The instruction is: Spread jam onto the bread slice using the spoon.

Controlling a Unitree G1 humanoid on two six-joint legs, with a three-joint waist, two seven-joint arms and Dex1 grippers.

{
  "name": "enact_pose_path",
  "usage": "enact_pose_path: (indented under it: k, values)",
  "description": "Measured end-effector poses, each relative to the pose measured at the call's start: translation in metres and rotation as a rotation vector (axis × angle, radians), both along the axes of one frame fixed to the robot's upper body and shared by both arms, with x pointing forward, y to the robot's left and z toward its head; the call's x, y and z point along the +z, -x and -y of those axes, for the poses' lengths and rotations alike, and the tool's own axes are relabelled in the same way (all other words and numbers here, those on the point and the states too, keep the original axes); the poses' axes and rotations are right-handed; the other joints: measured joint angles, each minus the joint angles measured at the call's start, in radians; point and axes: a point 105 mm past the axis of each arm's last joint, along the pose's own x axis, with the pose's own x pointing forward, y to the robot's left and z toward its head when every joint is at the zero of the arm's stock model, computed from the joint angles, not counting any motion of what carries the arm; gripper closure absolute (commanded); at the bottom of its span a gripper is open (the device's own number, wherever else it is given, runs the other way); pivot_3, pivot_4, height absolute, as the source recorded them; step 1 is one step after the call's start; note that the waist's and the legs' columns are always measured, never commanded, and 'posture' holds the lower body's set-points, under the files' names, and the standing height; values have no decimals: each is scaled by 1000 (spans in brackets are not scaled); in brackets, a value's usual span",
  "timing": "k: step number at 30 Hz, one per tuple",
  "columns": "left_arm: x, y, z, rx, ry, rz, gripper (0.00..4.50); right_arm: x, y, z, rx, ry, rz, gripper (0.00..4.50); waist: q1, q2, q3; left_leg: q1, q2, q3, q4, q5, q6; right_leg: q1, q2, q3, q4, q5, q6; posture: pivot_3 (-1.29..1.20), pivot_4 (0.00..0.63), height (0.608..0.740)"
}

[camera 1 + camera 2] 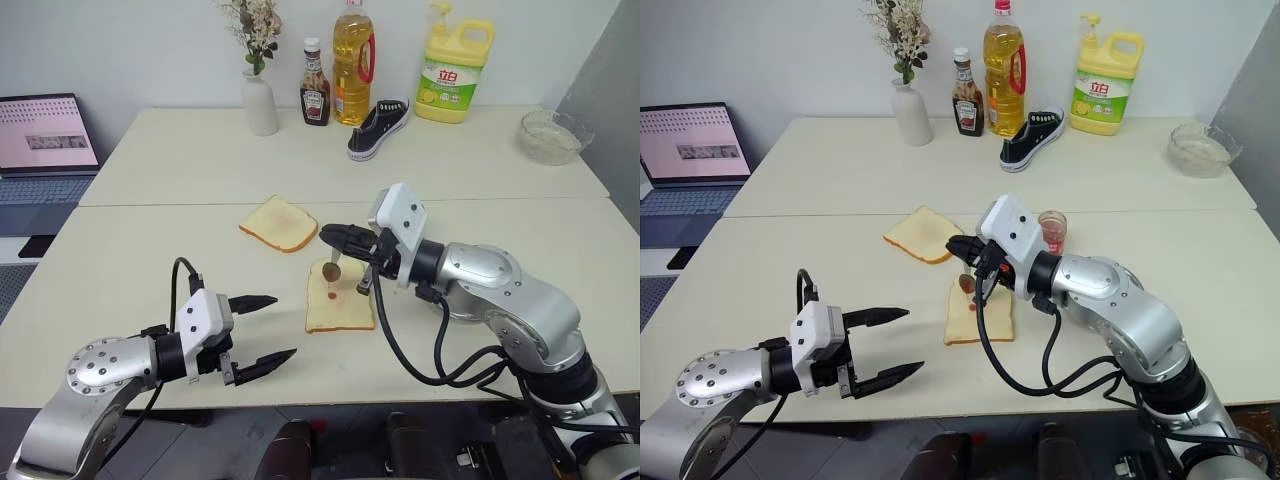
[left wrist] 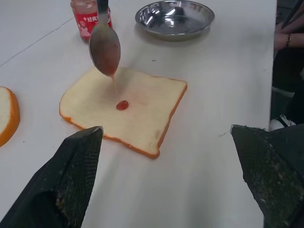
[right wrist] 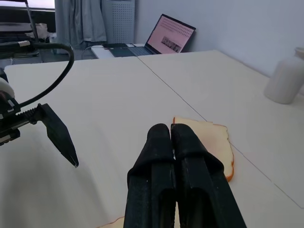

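My right end effector (image 1: 330, 238) is clamped shut on the handle of the spoon (image 2: 105, 45), fingers pressed together with no gap. The handle runs up into my grip and the bowl hangs below and just ahead of my fingertips, tipped down, coated in red jam (image 2: 122, 105) that is stringing off its tip.

The bread slice (image 2: 126, 109) lies flat on the table (image 1: 180, 170) directly beneath that end effector, under the spoon bowl. One small red blob sits near the middle of the slice; the rest of its face is bare, so I judge the spreading has barely begun. The slice's longer side runs front to back, roughly across the line my right end effector points. The spoon bowl is above the slice, not touching it as far as I can tell.

My left end effector (image 1: 262, 327) is wide open and empty, off to the near left of the slice and well apart from it. The right is plainly the nearer one and already carries the tool.

The jam jar (image 1: 1052, 232) stands behind my right end effector, near the slice's far edge.

What the next move turns on, I think, is lowering the bowl onto the slice and dragging it along that long axis.
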Motion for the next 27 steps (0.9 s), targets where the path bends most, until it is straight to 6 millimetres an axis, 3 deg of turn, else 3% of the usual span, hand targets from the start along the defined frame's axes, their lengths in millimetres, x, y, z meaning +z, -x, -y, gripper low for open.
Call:
enact_pose_path:
  k: [4, 10, 15, 21, 27]
  values:
    - [-4, -1, -4, 12, -1, -10, 0, -3, -3, 3, -21, -72, -89, 4471, 0, 0, 0, 0, 0, -1, 0, 0, 0, 0, 0, 0, 0, 1, -1, 0, 150, 740]
    - [-7, 2, -4, 5, -9, -13, 0, -35, -25, 18, -138, -295, -506, 4471, 0, 0, 0, 0, 0, -2, 0, 0, 0, 0, 0, 1, 0, 2, -3, 0, 150, 740]
    - [-8, 3, -3, -7, -12, -11, 0, -52, -35, 22, -206, -427, -729, 4471, -1, 0, 0, 1, 1, -1, -1, 0, 0, 0, 1, 1, 0, 2, -3, 0, 150, 740]
    - [-11, 5, -1, -11, -9, -24, 0, -75, -50, 35, -318, -460, -853, 4471, -1, 0, 0, 1, 1, 1, -1, 0, 0, 0, 1, 1, 0, 2, -3, 0, 150, 740]
    - [-12, 5, 1, -17, -7, -26, 0, -82, -59, 46, -375, -473, -867, 4471, -1, 0, 0, 1, 1, 1, -1, 0, 0, 0, 2, 1, 0, 2, -3, 0, 150, 740]
